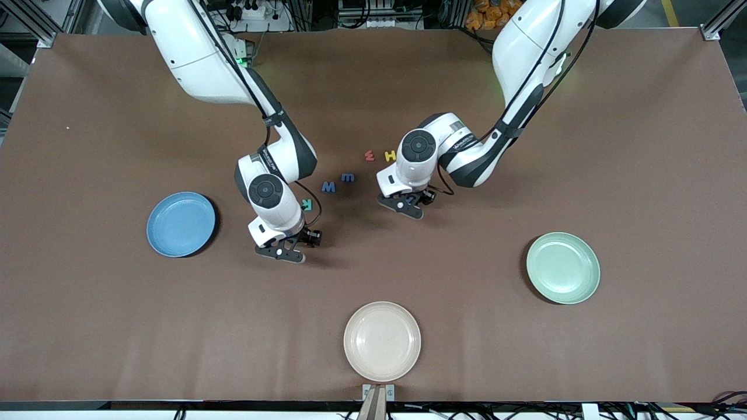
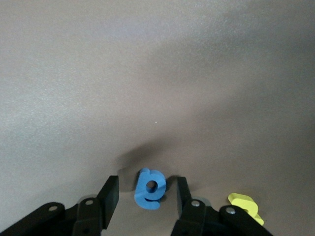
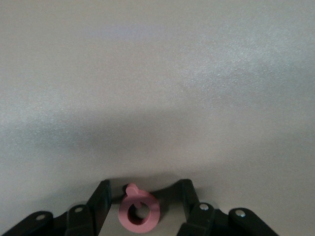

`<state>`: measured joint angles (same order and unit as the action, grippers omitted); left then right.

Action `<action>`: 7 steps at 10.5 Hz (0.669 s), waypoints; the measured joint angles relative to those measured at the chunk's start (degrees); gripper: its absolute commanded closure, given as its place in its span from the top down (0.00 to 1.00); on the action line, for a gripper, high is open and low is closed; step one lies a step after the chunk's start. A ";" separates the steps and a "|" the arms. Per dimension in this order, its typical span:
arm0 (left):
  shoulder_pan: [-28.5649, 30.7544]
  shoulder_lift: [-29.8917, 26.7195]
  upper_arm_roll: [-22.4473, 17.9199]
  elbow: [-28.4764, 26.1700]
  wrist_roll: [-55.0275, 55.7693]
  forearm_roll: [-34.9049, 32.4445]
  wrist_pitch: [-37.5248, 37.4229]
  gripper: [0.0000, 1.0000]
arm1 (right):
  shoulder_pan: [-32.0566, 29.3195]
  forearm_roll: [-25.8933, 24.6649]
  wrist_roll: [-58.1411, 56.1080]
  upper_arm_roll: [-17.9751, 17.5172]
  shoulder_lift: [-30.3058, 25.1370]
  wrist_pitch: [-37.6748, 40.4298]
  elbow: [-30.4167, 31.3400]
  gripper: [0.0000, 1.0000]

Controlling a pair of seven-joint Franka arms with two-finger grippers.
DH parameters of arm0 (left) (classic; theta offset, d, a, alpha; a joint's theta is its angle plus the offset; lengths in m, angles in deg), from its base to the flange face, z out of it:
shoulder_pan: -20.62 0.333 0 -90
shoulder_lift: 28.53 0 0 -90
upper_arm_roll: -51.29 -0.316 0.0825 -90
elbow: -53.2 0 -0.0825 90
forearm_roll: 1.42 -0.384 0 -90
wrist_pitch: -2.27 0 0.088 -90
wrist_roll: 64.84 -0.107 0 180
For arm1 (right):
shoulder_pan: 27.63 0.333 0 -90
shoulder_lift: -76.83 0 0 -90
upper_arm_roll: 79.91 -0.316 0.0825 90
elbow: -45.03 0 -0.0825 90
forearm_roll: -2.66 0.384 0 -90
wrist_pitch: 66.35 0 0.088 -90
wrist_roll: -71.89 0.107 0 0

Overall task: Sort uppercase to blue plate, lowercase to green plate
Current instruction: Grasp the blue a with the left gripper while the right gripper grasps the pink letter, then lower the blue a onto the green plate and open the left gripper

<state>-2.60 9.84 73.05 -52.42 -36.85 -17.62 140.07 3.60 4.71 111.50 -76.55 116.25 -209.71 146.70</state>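
While both arms hang low over the middle of the brown table [image 1: 525,361], each gripper has a foam letter between its spread fingers. The left gripper [image 2: 147,196] stands with its jaws apart around the blue rounded letter [image 2: 150,189], which lies flat on the cloth, touching neither finger as far as I can see; the yellow hooked letter [image 2: 246,206] lies just beside it. The right gripper [image 3: 142,199] is likewise open around the red Q [image 3: 139,212] (it looks pinkish up close), a ring with a little tail.

Between the two arms lie the rest: teal-green R [image 1: 307,204] close by the right arm's wrist, blue W [image 1: 328,187], blue m [image 1: 348,177], then red w [image 1: 369,155] and yellow H [image 1: 390,156] farther from the front camera.

All plates lie bare: blue plate [image 1: 181,224] toward the right arm's end, green plate [image 1: 563,268] toward the left arm's end, and cream plate [image 1: 382,341] nearest the front camera.
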 measured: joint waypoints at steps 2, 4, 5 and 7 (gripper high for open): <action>-0.02 0.24 0.00 0.00 0.04 -0.44 0.21 0.34 | -0.15 0.09 -0.02 -0.54 -0.16 0.65 0.00 0.55; -0.02 0.27 0.00 0.00 0.05 -0.53 0.28 0.02 | -0.39 0.16 -0.10 -0.85 -0.29 1.03 0.00 0.54; -0.02 0.26 -0.02 0.01 0.06 -0.58 0.31 0.00 | -0.47 0.17 -0.18 -0.90 -0.30 1.06 0.00 0.52; 0.34 0.18 -0.24 0.17 0.06 -0.59 0.15 0.00 | -0.58 0.18 -0.62 -0.94 -0.35 1.23 0.01 0.46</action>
<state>-2.26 10.03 72.81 -52.24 -36.79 -18.22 140.22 3.02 4.89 110.89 -77.50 115.90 -208.47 146.70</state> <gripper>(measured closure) 0.727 0.480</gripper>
